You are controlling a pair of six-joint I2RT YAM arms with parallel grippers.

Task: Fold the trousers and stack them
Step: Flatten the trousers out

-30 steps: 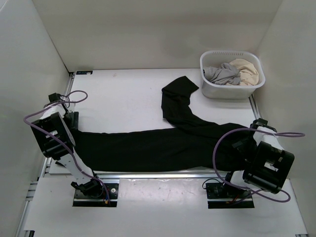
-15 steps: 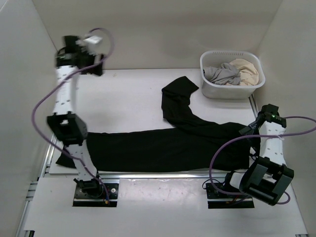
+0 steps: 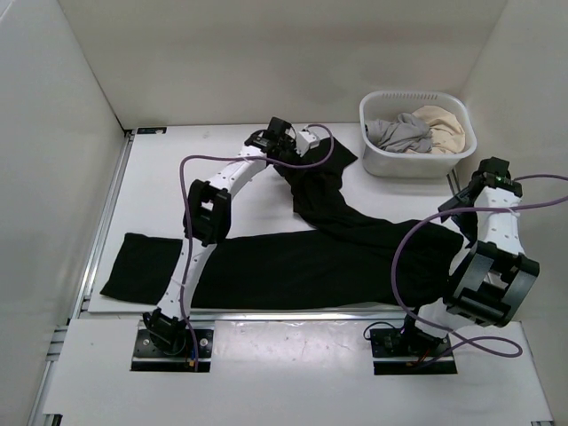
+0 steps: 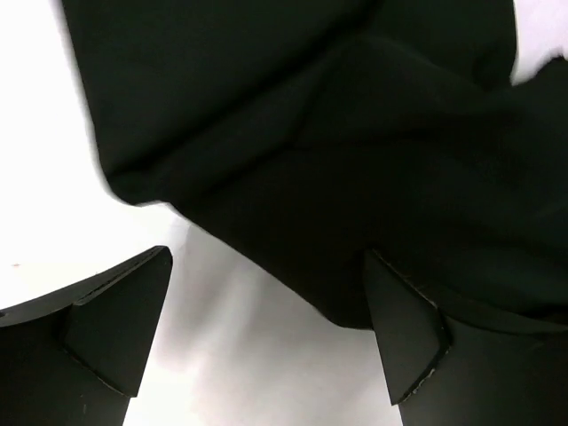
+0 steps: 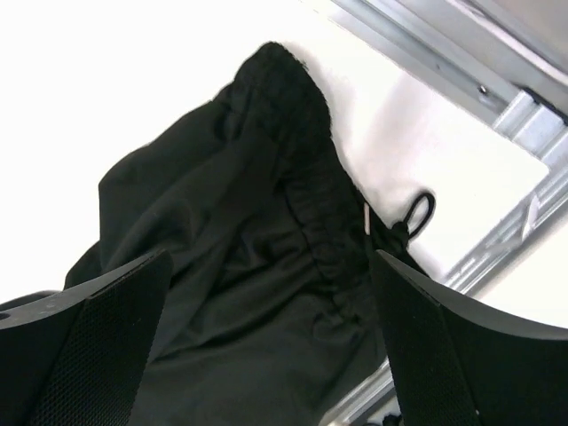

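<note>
The black trousers (image 3: 293, 266) lie flat on the table. One leg runs along the near edge from left to right. The other leg bends away to its hem (image 3: 327, 160) near the back. My left gripper (image 3: 286, 153) hovers open over that far hem. In the left wrist view the gripper (image 4: 266, 257) is empty, with the black fabric edge (image 4: 293, 133) just ahead and white table between the fingers. My right gripper (image 3: 458, 206) is open above the waist end. In the right wrist view the gripper (image 5: 271, 257) is over the gathered waistband (image 5: 311, 204) and its drawstring (image 5: 417, 217).
A white basket (image 3: 417, 164) at the back right holds a grey garment (image 3: 399, 133) and a beige garment (image 3: 444, 124). A metal rail (image 3: 293, 312) runs along the table's near edge, another down the right edge (image 5: 497, 98). White walls close in the sides and back.
My left arm has swung from the near left, up through the far left corner, over to the far leg's hem. My right arm has risen and moved back over the waist end.
</note>
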